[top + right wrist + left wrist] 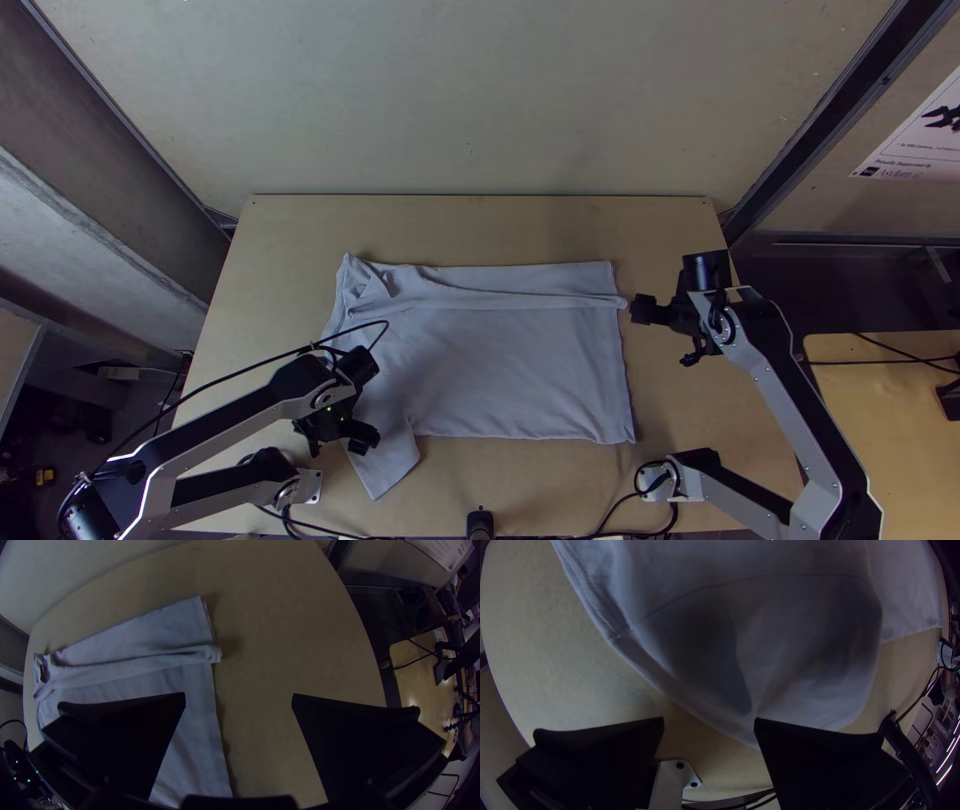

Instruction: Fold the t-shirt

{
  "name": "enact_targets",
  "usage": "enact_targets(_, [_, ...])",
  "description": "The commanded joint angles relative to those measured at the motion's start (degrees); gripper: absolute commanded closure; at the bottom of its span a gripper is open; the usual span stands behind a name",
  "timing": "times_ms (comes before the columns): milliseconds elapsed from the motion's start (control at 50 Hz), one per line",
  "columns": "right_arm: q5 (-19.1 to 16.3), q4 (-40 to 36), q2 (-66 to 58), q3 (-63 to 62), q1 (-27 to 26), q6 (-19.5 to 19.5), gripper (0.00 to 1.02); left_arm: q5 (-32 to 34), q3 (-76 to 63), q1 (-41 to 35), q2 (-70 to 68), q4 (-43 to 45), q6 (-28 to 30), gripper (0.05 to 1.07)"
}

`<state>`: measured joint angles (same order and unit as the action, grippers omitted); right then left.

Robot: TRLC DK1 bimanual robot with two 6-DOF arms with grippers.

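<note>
You find the t-shirt [510, 375] lying on the tabletop [290, 225], across its middle and set a little toward the left edge. Its body is spread nearly flat, with the collar side toward the tabletop's left edge. Along the far part you note a long, narrow fold running left to right, its right end standing out slightly past the side of the body. At the near left, a sleeve [388, 470] extends toward the tabletop's near edge. Your left gripper [336, 433] is over the shirt's left part, by that sleeve, in the top view; the left wrist view records its fingers [600, 755] standing wide apart, with the sleeve's edge running between them and toward one fingertip. Whether they touch the cloth, you cannot tell. Your right gripper [662, 334] is at the right side of the shirt, near the right end of the long fold and between the shirt and the tabletop's right edge. Its fingers [120, 740] are likewise wide apart, with shirt and bare tabletop in view between them in the right wrist view.
</note>
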<state>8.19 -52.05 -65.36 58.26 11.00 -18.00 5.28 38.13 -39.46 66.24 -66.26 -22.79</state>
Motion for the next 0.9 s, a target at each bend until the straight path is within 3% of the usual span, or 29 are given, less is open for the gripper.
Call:
enact_targets(0, [0.16, -1.65, 0.59, -2.54, 1.48, -1.16, 0.05, -0.09, -2.36, -0.97, 1.88, -0.1, -1.38, 0.23])
enact_targets(80, [-0.01, -3.41, 0.85, -3.24, 2.35, -1.16, 0.06, -0.09, -2.71, -0.97, 3.11, 0.69, -1.12, 0.24])
enact_targets(220, [-0.28, -7.1, 0.5, -5.35, 2.44, -0.99, 0.06, 0.08, -3.15, -2.02, 4.16, 2.27, -0.07, 0.55])
enact_targets(320, [-2.82, -10.35, 1.38, -6.76, 3.06, -0.9, 0.06, 0.26, -3.32, -2.55, 4.08, 4.47, 0.73, 0.76])
enact_targets(460, [-4.14, -14.04, 2.87, -9.92, 5.96, -0.9, 0.06, 1.31, -3.59, -3.43, 3.99, 5.35, 1.87, 0.82])
enact_targets(540, [-4.49, -15.8, 3.49, -12.56, 7.8, -0.9, 0.06, 1.23, -3.24, -3.78, 3.72, 6.14, 2.31, 1.05])
enact_targets(700, [-4.93, -16.59, 3.22, -17.48, 9.56, -0.81, 0.1, 1.14, -2.45, -2.55, 2.67, 6.14, 2.75, 1.04])
enact_targets(820, [-7.31, -17.12, 1.99, -19.5, 9.56, -0.63, 0.1, 1.05, -1.3, 0.26, 1.88, 6.05, 2.92, 1.04])
enact_targets(880, [-9.42, -17.47, 1.38, -20.2, 9.56, -0.46, 0.17, 1.05, -0.69, 1.93, 1.44, 6.05, 3.19, 1.04])
